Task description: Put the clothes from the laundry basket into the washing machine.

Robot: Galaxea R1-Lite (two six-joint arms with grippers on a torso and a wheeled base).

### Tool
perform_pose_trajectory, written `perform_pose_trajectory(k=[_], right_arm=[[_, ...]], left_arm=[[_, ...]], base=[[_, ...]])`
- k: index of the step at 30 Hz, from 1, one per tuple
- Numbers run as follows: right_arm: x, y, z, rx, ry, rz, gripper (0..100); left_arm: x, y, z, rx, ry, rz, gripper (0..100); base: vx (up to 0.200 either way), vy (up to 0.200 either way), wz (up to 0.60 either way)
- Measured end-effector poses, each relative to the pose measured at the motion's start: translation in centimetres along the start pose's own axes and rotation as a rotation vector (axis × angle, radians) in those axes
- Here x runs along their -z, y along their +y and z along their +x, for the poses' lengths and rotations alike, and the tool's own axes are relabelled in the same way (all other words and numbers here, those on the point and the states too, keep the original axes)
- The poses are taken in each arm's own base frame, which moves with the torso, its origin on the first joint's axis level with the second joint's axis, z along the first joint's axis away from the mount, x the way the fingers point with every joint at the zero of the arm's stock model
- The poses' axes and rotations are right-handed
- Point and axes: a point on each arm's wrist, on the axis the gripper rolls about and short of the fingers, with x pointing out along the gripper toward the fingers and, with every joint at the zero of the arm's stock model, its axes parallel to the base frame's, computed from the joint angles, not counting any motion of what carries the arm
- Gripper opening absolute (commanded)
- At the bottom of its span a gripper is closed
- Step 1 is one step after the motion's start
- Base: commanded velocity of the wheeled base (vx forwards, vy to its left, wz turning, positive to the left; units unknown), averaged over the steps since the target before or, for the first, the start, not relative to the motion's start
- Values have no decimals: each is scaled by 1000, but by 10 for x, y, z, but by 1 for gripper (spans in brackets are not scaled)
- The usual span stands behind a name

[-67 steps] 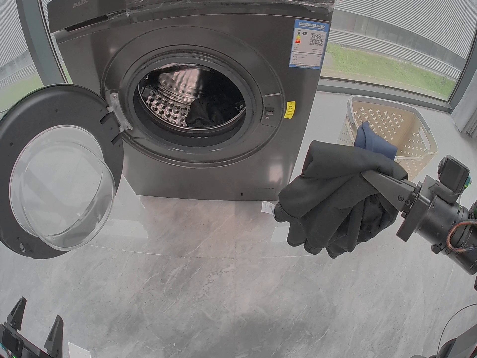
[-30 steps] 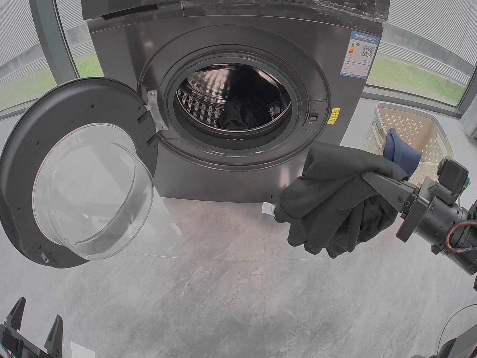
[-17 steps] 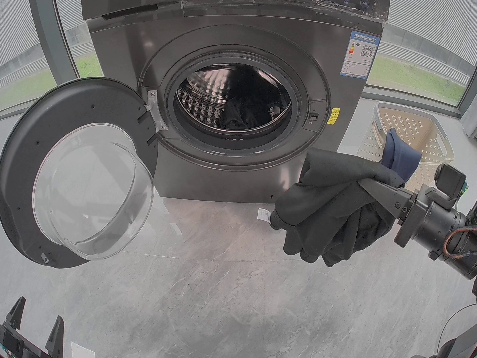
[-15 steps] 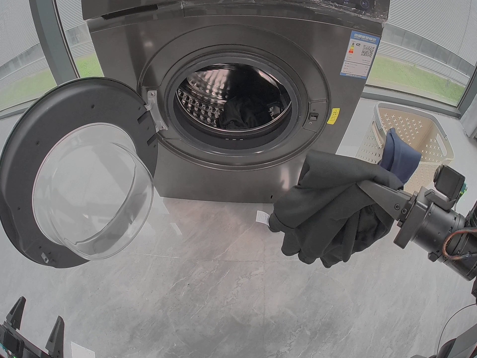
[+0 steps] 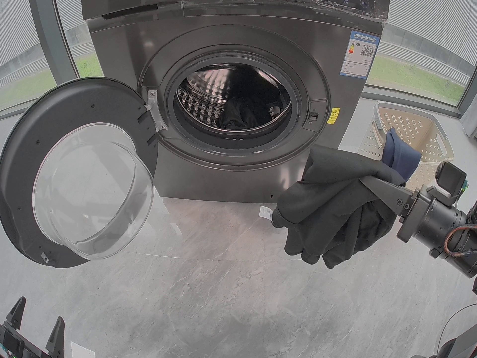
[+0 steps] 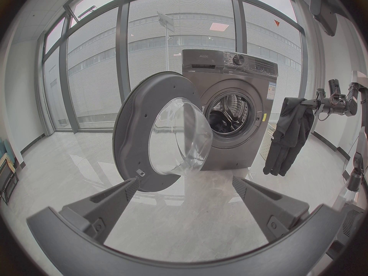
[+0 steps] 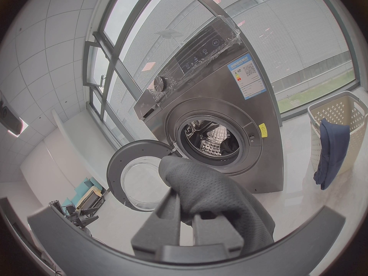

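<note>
As your view centres the washing machine [image 5: 238, 31], you're lined up.
Your right gripper [image 5: 370, 181] still pinches the dark garment [image 5: 328, 205] outside the drum [image 5: 203, 90]; left gripper [image 6: 184, 180] spread.

The whole head view is sitting differently than at the start: the washer [image 5: 228, 100] and basket [image 5: 417, 125] are showing further right in it, from the camera's move and not their own. The right gripper [image 5: 366, 179], clamped on the dark garment [image 5: 328, 200], is easing back after drifting slightly left and down. The garment's hanging folds and white tag [image 5: 266, 212] are swaying along.
</note>
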Motion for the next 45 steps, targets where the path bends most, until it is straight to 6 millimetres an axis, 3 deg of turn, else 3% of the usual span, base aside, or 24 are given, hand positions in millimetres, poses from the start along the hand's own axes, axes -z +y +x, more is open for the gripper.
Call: perform_pose_trajectory(k=[11, 18, 23, 29, 37, 45], right_arm=[[-5, 12, 23, -59, -36, 5, 0], [6, 19, 40, -99, -38, -1, 0], [14, 20, 46, -103, -11, -3, 0], [15, 21, 53, -103, -14, -4, 0], [10, 24, 69, -73, -58, 4, 0], [13, 31, 81, -90, -67, 11, 0]], left_arm=[[0, 0, 0, 0, 0, 7, 100], [-3, 0, 0, 3, -31, 13, 100], [-29, -1, -5, 70, -123, -6, 100], [-57, -4, 0, 247, -105, -51, 100], [-91, -9, 28, 471, 14, -117, 100], [-108, -16, 69, 637, 91, -146, 100]], base=[[0, 0, 0], [0, 0, 0], [0, 0, 0], [0, 0, 0], [0, 0, 0], [0, 0, 0]])
